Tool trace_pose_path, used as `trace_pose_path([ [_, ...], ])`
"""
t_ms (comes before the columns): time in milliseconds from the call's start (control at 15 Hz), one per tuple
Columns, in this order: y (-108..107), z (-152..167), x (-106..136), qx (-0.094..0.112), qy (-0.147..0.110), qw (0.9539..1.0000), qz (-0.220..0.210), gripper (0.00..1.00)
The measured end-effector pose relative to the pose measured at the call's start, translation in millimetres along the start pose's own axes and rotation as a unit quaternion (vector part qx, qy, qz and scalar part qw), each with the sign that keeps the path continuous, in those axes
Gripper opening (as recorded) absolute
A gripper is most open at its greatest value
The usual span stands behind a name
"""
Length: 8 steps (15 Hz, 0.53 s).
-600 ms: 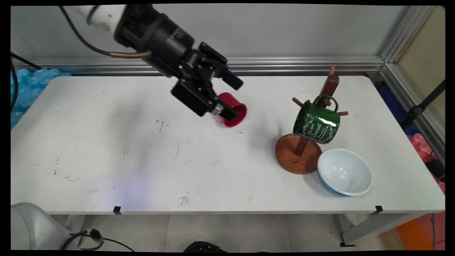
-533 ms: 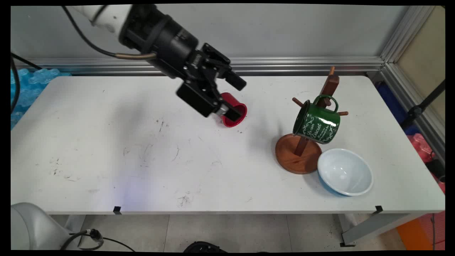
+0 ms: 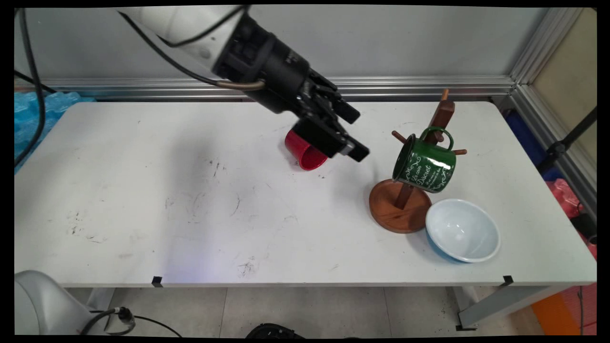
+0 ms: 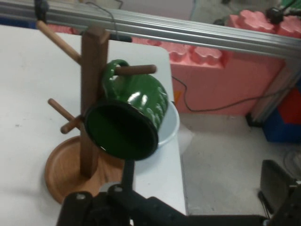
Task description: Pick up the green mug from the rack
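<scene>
My gripper hangs open and empty above the table's middle back, pointing right. A red cup lies on its side just left of and below it, partly hidden by the lower finger. To the right stands a wooden mug tree with a green enamel mug hung on a peg by its handle. In the hand view the green mug faces me with its dark mouth, and the mug tree's post rises at its left.
A pale blue bowl sits against the mug tree's base near the table's front right; in the hand view the bowl peeks out behind the mug. An aluminium rail runs along the back edge. Pink and blue blocks lie beyond the table's right end.
The gripper has swung right, from over the red cup towards the mug tree. The red cup stays lying on the table.
</scene>
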Motion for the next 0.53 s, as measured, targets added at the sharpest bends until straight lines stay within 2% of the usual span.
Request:
trace_pose_path([
  [267, -0.1, 24.6, 1.5, 0.011, -0.002, 0.9996, -0.026, 1.00],
  [533, 0.6, 48.2, 0.5, 0.009, -0.005, 0.9988, -0.049, 1.00],
])
